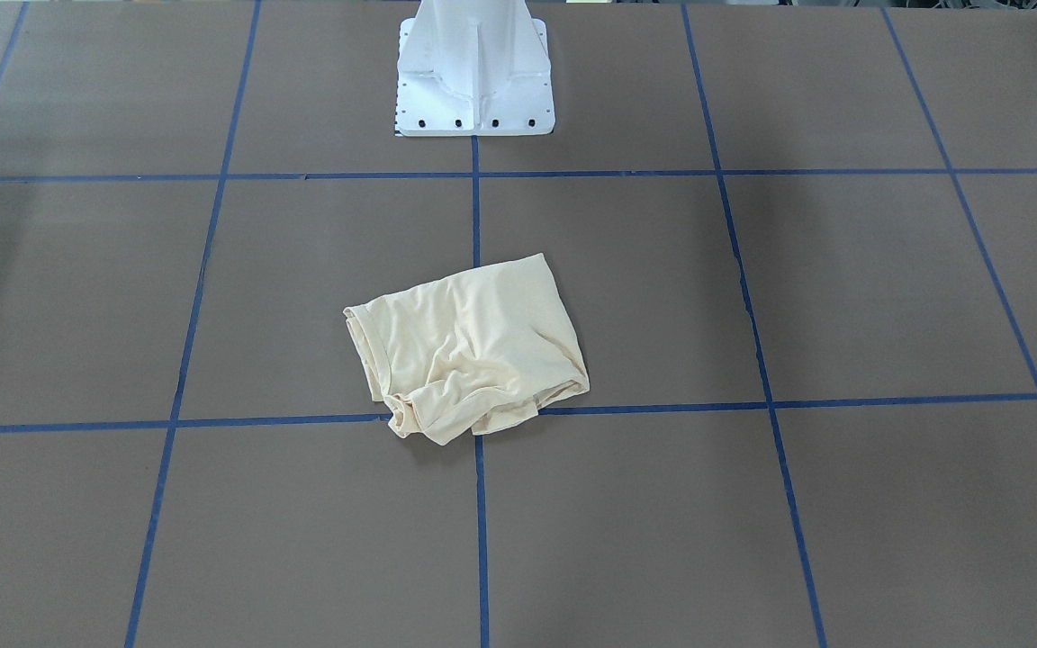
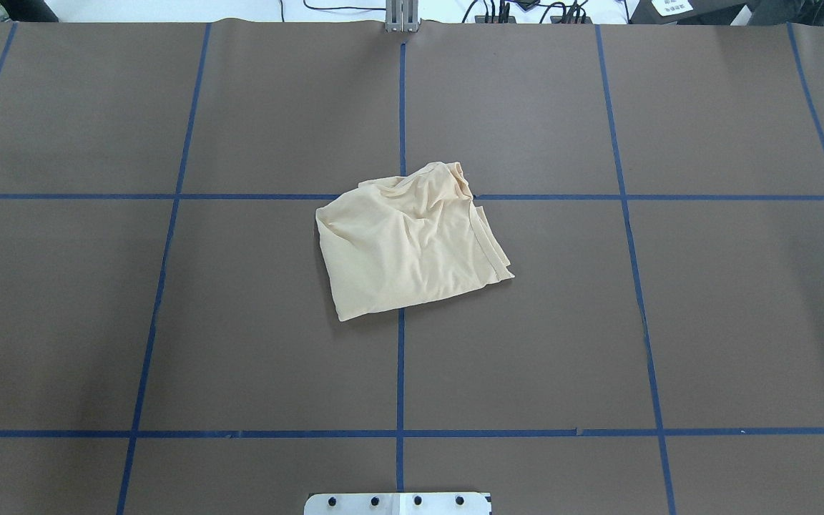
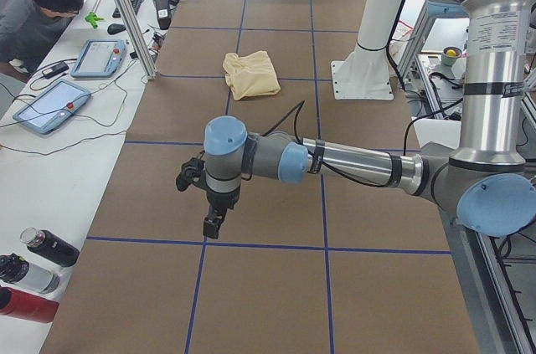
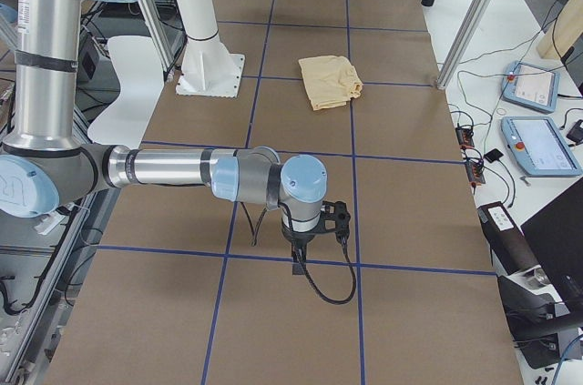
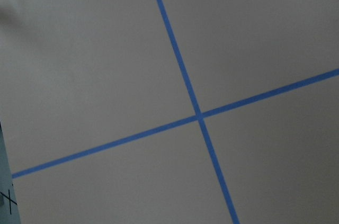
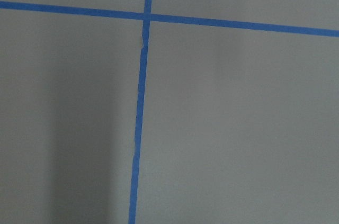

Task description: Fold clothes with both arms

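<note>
The pale cream-yellow shirt [image 2: 409, 238] lies folded into a rumpled bundle at the table's middle, on the crossing of two blue tape lines; it also shows in the front view [image 1: 467, 346] and both side views [image 3: 252, 74] [image 4: 331, 79]. Its print and label are hidden. My left gripper [image 3: 213, 224] shows only in the exterior left view, held over the table far from the shirt. My right gripper [image 4: 300, 262] shows only in the exterior right view, likewise far from the shirt. I cannot tell whether either is open or shut. Both wrist views show bare brown table and tape.
The white pedestal base [image 1: 475, 72] stands at the robot's edge of the table. Blue tape lines [image 2: 400, 372] grid the brown surface. A person [image 3: 38, 11], tablets [image 3: 46, 107] and bottles [image 3: 38, 262] are on the side bench beyond the far edge.
</note>
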Robot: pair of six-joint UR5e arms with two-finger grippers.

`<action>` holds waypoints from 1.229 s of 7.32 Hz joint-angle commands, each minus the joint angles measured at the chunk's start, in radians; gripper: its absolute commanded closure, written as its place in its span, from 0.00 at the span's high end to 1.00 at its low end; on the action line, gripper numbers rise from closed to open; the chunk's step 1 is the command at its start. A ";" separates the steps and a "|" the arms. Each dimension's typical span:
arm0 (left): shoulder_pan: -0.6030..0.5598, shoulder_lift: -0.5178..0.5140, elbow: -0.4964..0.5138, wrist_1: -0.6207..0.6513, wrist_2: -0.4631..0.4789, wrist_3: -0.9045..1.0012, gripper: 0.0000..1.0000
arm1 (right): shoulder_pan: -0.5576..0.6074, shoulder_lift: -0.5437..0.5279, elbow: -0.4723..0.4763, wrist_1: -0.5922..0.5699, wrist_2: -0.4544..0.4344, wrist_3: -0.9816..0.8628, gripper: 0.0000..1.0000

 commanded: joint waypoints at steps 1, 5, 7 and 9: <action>-0.001 0.016 -0.029 0.087 -0.053 0.006 1.00 | 0.001 0.004 -0.003 0.000 0.005 0.001 1.00; -0.038 -0.007 -0.049 0.073 -0.043 -0.003 1.00 | 0.001 -0.010 -0.017 0.003 -0.002 -0.011 1.00; -0.038 -0.004 -0.039 0.050 -0.043 -0.001 1.00 | 0.006 -0.018 0.000 0.003 -0.020 -0.018 1.00; -0.038 0.012 -0.035 0.038 -0.043 -0.001 1.00 | 0.006 -0.009 -0.006 0.002 -0.023 -0.002 1.00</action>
